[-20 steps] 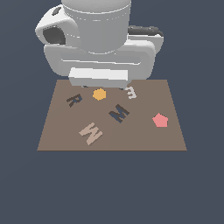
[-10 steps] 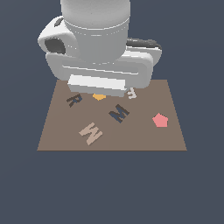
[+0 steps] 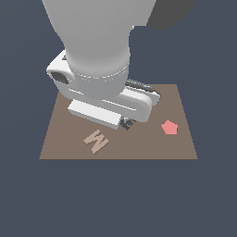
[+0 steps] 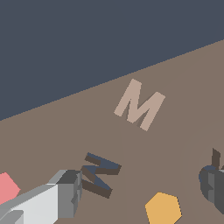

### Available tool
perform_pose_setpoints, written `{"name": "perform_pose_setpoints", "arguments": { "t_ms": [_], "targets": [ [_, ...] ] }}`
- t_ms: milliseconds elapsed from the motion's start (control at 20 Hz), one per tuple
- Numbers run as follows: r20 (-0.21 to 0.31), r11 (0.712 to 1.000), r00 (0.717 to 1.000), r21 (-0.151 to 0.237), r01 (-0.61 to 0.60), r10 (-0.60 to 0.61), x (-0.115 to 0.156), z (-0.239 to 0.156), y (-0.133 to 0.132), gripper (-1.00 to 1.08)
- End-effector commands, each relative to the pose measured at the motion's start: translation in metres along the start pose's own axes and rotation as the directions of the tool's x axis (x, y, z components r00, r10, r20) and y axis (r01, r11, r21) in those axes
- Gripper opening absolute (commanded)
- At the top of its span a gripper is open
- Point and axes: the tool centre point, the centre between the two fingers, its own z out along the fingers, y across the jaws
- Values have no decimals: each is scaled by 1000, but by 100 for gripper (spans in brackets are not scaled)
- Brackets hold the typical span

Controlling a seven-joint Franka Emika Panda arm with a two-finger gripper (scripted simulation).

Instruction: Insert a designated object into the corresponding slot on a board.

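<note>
Wrist view: M slot [image 4: 99, 173] unfilled

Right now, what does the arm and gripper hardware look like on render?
The arm is a smooth white cylinder ending in a boxy white hand with a dark recessed patch on its side and a dark grey link above. In the wrist view the fingers are angular, light grey with darker grey tips. No cables or markings visible.

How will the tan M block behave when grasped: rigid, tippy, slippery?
The tan M block looks rigid: crisp edges, uniform thickness. It lies flat on the board, so it should slide rather than roll or tip. Its thin profile may leave little grip height.
</note>
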Motion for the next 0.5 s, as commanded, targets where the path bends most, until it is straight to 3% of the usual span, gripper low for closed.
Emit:
{"name": "perform_pose_setpoints", "arguments": {
  "t_ms": [0, 450],
  "targets": [
    [4, 996, 996, -1, -84, 84, 10, 14, 1, 100],
    [17, 938, 938, -5, -347, 347, 41, 59, 10, 100]
  ]
}}
